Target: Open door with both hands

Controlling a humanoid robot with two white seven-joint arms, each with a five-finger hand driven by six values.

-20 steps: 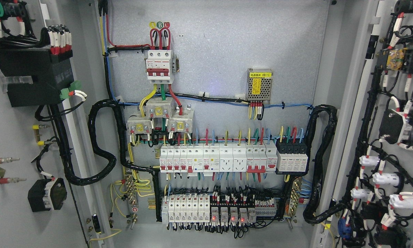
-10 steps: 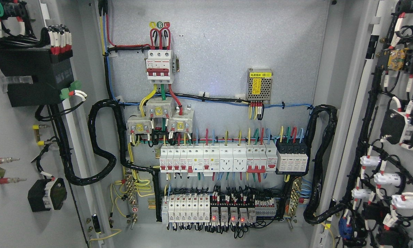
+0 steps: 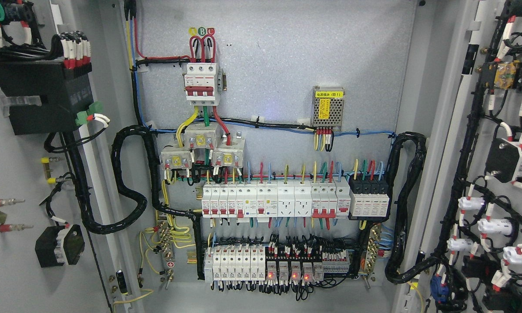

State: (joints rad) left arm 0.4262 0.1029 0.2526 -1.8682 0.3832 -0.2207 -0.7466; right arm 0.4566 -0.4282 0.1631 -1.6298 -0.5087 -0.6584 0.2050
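Observation:
A grey electrical cabinet stands with both doors swung wide. The left door (image 3: pixel 13 261) fills the picture's left edge, its inner face carrying a black block (image 3: pixel 43 98) and wiring. The right door (image 3: pixel 465 143) stands at the right edge, its inner face hung with black cable, white connectors and switch backs. Between them the back panel (image 3: pixel 287 56) shows fully. Neither of my hands nor arms appears in the head view.
On the back panel sit a red-and-white main breaker (image 3: pixel 201 82), a small metal power supply (image 3: pixel 328 108), a row of white breakers (image 3: pixel 274 199) and a lower row of relays (image 3: pixel 278 265) with red lights. Black corrugated cable loops (image 3: pixel 126 182) hang at both sides.
The right door has swung a little further out to the right; its parts have slid right and slightly down in the picture. The left door and the panel look unchanged.

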